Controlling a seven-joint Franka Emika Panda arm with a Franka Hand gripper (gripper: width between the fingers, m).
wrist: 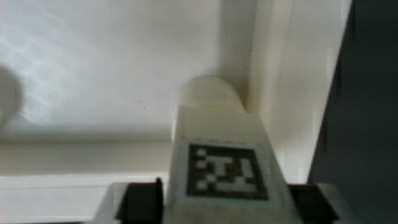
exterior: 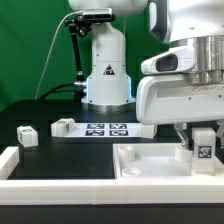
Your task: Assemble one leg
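Note:
My gripper (exterior: pixel 203 146) is closing on a leg (exterior: pixel 204 148), a small white block with a black-and-white tag, which stands on the right part of the large white square panel (exterior: pixel 150 160). In the wrist view the leg (wrist: pixel 222 140) stands out from between my dark fingers (wrist: pixel 146 195), its tag facing the camera and its rounded far end close to the panel's raised rim (wrist: pixel 285 80). Two more legs lie on the table at the exterior view's left: one (exterior: pixel 26 135) nearer the front, one (exterior: pixel 63 126) beside the marker board.
The marker board (exterior: pixel 108 128) lies on the black table in front of the arm's white base (exterior: pixel 106 75). A long white rail (exterior: pixel 60 185) runs along the front. A stand with cables (exterior: pixel 78 40) rises behind.

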